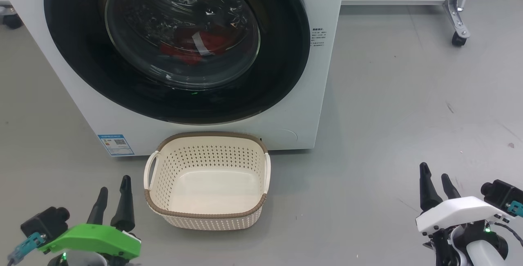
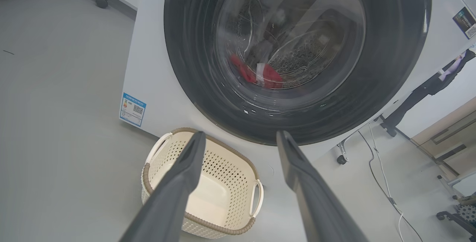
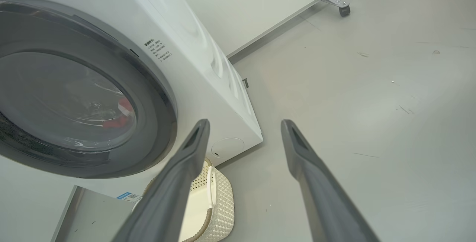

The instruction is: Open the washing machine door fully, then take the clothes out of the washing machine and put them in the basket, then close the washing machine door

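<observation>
Shut flat against the front of the washing machine [image 1: 306,110], across the upper left and centre of the head view: the washing machine door [image 1: 81,65], a glossy black rim around a bulging glass bowl. Behind that glass, low in the drum, the clothes [image 1: 192,47] — a red heap with a white strip across it. Seen also through the glass in both wrist views, small and red.

Directly below the door, at lower centre of the head view, standing upright on the grey floor [image 1: 388,94]: the basket [image 1: 204,215], cream and perforated, with a brown rim, a handle at each side and its bare bottom showing. Far rim right up against the foot of the washer; cannot tell whether touching. To the left of the basket, at the washer's lower corner, a blue label sticker [image 1: 116,144]. At the upper right corner, well apart from all this, a metal leg on a caster [image 1: 458,12].

At lower left, just beside the basket's left handle: the left gripper [image 1: 114,184], on a green wrist, dark fingers spread wide — released, gripping nothing. In its wrist view, pointing at the lower rim of the door, above the basket.

At lower right, well apart from the basket and the washer: the right gripper [image 1: 434,171], on a white wrist, likewise spread wide and holding nothing, over bare floor.
</observation>
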Controlling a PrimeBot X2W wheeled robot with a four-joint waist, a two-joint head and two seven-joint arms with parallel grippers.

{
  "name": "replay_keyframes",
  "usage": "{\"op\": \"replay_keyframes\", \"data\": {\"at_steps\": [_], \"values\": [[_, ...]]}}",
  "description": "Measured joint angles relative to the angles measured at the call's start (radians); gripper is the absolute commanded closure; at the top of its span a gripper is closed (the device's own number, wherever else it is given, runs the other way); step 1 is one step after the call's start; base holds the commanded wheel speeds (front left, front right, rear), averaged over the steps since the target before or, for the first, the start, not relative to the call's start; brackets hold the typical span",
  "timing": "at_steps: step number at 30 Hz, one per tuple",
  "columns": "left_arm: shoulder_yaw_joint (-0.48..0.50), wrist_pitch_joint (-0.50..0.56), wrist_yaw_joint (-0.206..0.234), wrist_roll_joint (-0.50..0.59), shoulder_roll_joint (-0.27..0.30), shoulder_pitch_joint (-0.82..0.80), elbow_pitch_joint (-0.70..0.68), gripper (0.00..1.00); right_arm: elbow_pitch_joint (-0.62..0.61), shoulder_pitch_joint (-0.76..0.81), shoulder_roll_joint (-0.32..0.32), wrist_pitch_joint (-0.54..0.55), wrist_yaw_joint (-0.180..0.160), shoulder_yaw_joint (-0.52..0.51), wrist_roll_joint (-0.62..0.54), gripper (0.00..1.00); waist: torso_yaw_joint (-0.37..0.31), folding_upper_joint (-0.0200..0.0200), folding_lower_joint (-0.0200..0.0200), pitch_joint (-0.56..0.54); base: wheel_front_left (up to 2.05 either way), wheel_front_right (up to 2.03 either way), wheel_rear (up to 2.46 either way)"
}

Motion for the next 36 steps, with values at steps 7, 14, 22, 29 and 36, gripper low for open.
{"op": "replay_keyframes", "data": {"at_steps": [7,14,22,29,36], "values": [[-0.028,-0.02,0.016,0.089,0.003,0.0,-0.003,0.0,0.0,0.0,-0.004,-0.019,-0.018,0.027,-0.083,0.0,0.0,0.0,0.0,0.0,0.0,0.0,0.0],[-0.049,-0.039,0.029,0.167,0.003,0.0,-0.008,0.0,0.001,-0.001,-0.005,-0.04,-0.035,0.053,-0.16,0.0,0.0,0.0,0.0,0.0,0.0,0.0,0.0],[-0.071,-0.066,0.039,0.26,0.003,0.0,-0.015,0.0,0.002,-0.002,-0.009,-0.063,-0.053,0.086,-0.258,0.0,0.0,0.0,0.0,-0.001,0.0,0.0,0.0],[-0.095,-0.083,0.039,0.333,0.003,0.0,-0.019,0.0,0.003,-0.005,-0.014,-0.081,-0.068,0.111,-0.335,0.0,0.0,0.0,0.0,0.0,0.0,0.0,0.0],[-0.119,-0.109,0.039,0.404,0.004,0.001,-0.016,0.0,0.004,-0.011,-0.021,-0.106,-0.079,0.133,-0.413,0.0,-0.001,0.0,0.0,-0.001,0.0,0.0,0.0]]}}
